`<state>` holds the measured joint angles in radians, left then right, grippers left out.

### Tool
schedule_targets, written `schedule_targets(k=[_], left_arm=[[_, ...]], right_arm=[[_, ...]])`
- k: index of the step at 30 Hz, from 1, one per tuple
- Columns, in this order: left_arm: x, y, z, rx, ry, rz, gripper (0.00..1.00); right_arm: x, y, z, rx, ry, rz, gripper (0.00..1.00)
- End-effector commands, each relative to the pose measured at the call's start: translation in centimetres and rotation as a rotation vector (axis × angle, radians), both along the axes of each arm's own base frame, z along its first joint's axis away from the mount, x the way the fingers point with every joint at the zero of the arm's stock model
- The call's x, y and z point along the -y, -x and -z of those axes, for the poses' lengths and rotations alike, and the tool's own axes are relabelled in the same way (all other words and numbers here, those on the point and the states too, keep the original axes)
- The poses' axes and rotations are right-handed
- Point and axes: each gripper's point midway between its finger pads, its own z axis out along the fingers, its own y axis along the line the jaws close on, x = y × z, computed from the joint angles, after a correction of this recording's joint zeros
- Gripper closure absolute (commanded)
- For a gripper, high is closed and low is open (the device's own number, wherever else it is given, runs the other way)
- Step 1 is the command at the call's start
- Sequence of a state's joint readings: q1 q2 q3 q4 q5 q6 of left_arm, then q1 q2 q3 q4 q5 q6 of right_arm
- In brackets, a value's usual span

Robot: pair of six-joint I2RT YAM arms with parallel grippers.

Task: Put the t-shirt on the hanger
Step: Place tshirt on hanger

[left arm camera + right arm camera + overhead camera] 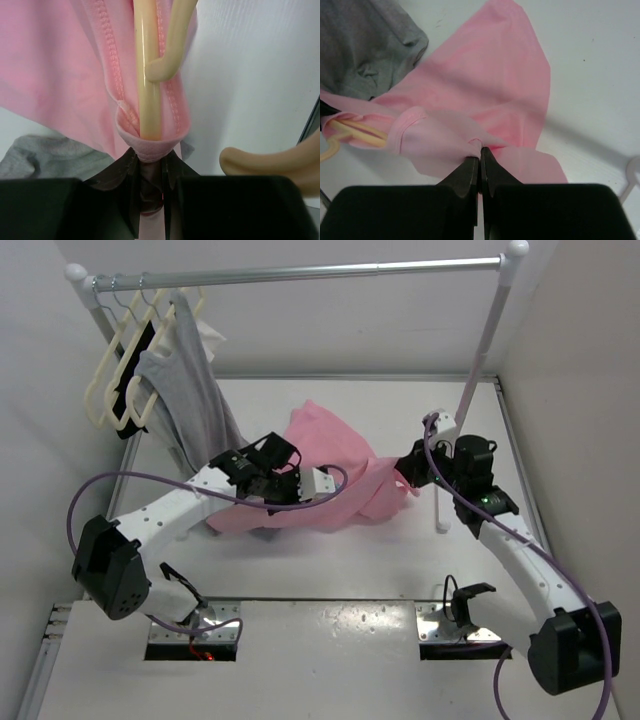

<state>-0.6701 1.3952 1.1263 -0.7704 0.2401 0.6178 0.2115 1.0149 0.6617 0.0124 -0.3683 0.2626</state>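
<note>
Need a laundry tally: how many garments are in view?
4: the pink t-shirt mid-table, and the gray, black and white garments hanging from the rail at left; another may hide behind them.

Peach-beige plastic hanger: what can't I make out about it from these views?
Left wrist: the peach-beige plastic hanger runs into a hem fold of the pink cloth t-shirt pinched by the left gripper; cloth hides whether plastic is clamped too. The top edge cuts off its upper part.
Right wrist: only a sliver shows; the t-shirt, held by the right gripper, covers the rest.
Top external: none visible, under the t-shirt.
</note>
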Motion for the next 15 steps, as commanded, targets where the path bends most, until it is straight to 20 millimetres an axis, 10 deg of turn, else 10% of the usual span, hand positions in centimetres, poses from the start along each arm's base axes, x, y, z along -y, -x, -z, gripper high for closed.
schedule_targets(k=[1,5,8,12,15], left_arm=[[0.4,-1.1,-1.6,0.064,0.021,-0.008,1.00],[2.5,-2.1,-4.6,0.086,0.118,-0.001,1.00],[3.5,-1.7,-6.2,0.068,0.174,0.028,1.00],[4.6,-0.3,-6.4,-0.007,0.218,0.082,1.00],[4.8,0.3,-6.4,-0.020,0.226,0.119,1.00]], right_arm=[[0.2,0.1,-0.6,0.036,0.073,-0.051,1.00],[0.4,1.0,1.8,-0.033,0.104,-0.072,1.00],[0.7,1.4,2.6,-0.054,0.110,-0.059,0.35],[0.9,0.1,-2.2,0.032,0.097,-0.016,0.01],[0.8,-0.3,-6.0,0.118,0.113,-0.024,0.01]])
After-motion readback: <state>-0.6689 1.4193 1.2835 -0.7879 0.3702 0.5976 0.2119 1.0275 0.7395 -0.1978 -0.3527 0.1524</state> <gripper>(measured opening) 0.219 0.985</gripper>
